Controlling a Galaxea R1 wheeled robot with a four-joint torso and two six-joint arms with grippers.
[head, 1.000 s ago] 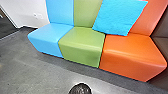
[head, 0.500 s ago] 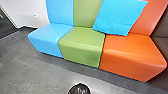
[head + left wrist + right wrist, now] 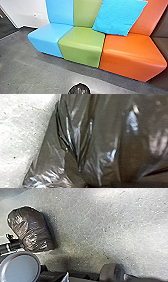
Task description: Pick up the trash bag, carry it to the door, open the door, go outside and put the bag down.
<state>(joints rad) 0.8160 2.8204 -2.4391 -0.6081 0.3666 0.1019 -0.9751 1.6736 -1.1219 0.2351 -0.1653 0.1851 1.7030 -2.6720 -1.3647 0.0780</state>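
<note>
- Can see the black trash bag (image 3: 80,89) at the lower edge of the head view, on the near side of the bench (image 3: 82,60) and apart from its front edge.
- Cannot tell for sure from this angle about contact between bag and grey floor (image 3: 27,72).
- Can see the bag's glossy, creased plastic very close up in the left wrist view, with pale floor beside it.
- Can see the whole rounded bag in the right wrist view, with a dark bar-like part (image 3: 11,246) reaching up to its side.
- Cannot tell how far open the left gripper is, nor confirm any grip on the bag.
- Cannot tell the opening of the right gripper either, nor anything in its hold.
- Can see blue, green and orange seats side by side along the bench, with a bright blue cushion (image 3: 120,17) leaning against the backrest, its lower edge by the orange seat's rear edge.
</note>
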